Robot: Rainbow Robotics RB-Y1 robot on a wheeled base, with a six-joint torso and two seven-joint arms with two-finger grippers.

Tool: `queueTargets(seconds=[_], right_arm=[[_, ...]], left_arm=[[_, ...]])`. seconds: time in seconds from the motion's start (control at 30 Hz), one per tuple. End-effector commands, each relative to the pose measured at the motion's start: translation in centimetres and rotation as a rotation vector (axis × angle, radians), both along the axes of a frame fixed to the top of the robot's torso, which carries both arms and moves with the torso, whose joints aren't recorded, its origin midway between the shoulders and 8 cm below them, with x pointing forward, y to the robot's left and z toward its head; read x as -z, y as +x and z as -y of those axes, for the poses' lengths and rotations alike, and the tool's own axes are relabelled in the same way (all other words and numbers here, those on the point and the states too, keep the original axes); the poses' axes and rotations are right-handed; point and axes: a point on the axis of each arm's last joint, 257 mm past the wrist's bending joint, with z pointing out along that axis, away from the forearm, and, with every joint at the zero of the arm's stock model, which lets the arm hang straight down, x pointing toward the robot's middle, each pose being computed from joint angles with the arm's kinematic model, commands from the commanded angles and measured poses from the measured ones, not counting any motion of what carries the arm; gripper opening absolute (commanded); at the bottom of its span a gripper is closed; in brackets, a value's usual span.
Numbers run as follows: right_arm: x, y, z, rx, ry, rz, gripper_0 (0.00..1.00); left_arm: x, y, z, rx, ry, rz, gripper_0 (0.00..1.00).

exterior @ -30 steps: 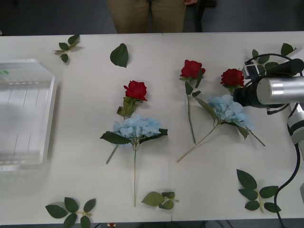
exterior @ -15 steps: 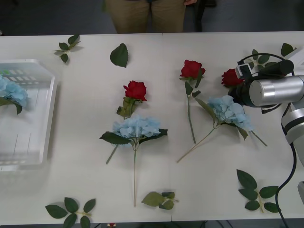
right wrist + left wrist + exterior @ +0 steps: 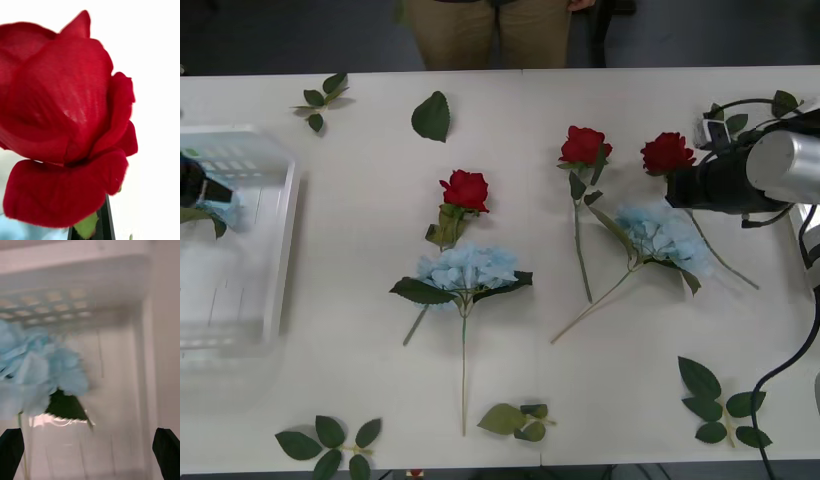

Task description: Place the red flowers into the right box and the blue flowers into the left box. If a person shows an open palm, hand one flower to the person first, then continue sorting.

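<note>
Red petals crowd the right wrist view, where a rose (image 3: 67, 123) sits just ahead of the right claw (image 3: 677, 186), which appears clamped on its stem just below the bloom, out over the right side of the tabletop (image 3: 360, 400). From the front, this rose (image 3: 667, 153) has its stem trailing down past a blue hydrangea (image 3: 665, 235). 2 more roses (image 3: 466, 189) (image 3: 584, 146) and another hydrangea (image 3: 468, 266) lie mid-table. At the far left, the left claw (image 3: 202, 189), fingers spread apart, hangs over the left box (image 3: 285, 215) with a blue cluster (image 3: 41, 382) lying inside. To carry the rose well, I judge it should rise straight until the stem clears the hydrangea's leaves, then swing right toward the right box, grip kept firm near the bloom.
</note>
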Motion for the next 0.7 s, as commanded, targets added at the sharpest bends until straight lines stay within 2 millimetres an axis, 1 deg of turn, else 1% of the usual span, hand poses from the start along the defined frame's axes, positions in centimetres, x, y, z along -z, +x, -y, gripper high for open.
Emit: queueTargets(seconds=[0.03, 0.07, 0.1, 0.13, 0.2, 0.23, 0.3, 0.33, 0.37, 0.4, 0.43, 0.47, 0.5, 0.53, 0.57, 0.63, 0.67, 0.7], right_arm=[[-8.7, 0.6, -0.1, -0.101, 0.053, 0.133, 0.0], [-9.3, 0.2, -0.1, -0.114, 0.081, 0.134, 0.0], [-10.4, -0.3, 0.1, -0.132, 0.11, 0.147, 0.0], [-10.8, -0.5, 0.2, -0.141, 0.113, 0.15, 0.0], [-12.3, -1.5, 2.3, -0.141, 0.061, 0.153, 0.0], [-12.9, -2.1, 4.0, -0.125, 0.01, 0.145, 0.0], [-14.0, -3.2, 6.6, -0.096, -0.078, 0.13, 0.0], [-14.3, -3.5, 7.3, -0.089, -0.1, 0.125, 0.0], [-15.1, -4.2, 8.9, -0.074, -0.161, 0.114, 0.0], [-16.1, -5.0, 10.8, -0.051, -0.217, 0.1, 0.0], [-16.6, -5.5, 12.1, -0.034, -0.25, 0.092, 0.0], [-16.6, -5.5, 12.1, -0.034, -0.25, 0.092, 0.0], [-18.1, -6.1, 14.5, -0.002, -0.314, 0.09, 0.0], [-19.0, -6.4, 16.0, 0.019, -0.352, 0.092, 0.0], [-19.5, -6.5, 16.7, 0.027, -0.37, 0.093, 0.0], [-20.7, -6.8, 19.9, 0.076, -0.43, 0.092, 0.0], [-20.9, -6.9, 21.1, 0.095, -0.459, 0.088, 0.0], [-20.9, -6.8, 21.7, 0.107, -0.477, 0.084, 0.0]], left_arm=[[-2.2, 3.0, 9.8, 0.312, 0.013, 0.146, 1.0], [-2.0, 3.1, 11.1, 0.35, 0.015, 0.16, 1.0], [-1.9, 3.3, 13.1, 0.41, 0.024, 0.186, 1.0], [-1.8, 3.4, 14.0, 0.433, 0.025, 0.195, 1.0], [-0.9, 3.4, 17.7, 0.508, 0.015, 0.221, 1.0], [-0.3, 3.3, 19.4, 0.538, 0.009, 0.227, 1.0], [0.6, 3.0, 21.9, 0.575, -0.012, 0.227, 1.0], [0.8, 2.9, 22.5, 0.586, -0.016, 0.227, 1.0], [1.3, 2.8, 23.5, 0.6, -0.025, 0.224, 1.0], [1.8, 2.4, 25.0, 0.622, -0.041, 0.215, 1.0], [2.1, 2.1, 25.7, 0.632, -0.052, 0.209, 1.0], [2.1, 2.1, 25.7, 0.632, -0.052, 0.209, 1.0], [2.3, 1.6, 27.1, 0.652, -0.069, 0.207, 1.0], [2.6, 1.3, 28.0, 0.666, -0.078, 0.205, 1.0], [2.6, 1.2, 28.5, 0.672, -0.082, 0.205, 1.0], [3.1, 0.8, 30.2, 0.692, -0.098, 0.2, 1.0], [3.2, 0.7, 30.8, 0.697, -0.1, 0.201, 1.0], [3.3, 0.7, 31.0, 0.7, -0.099, 0.201, 1.0]])
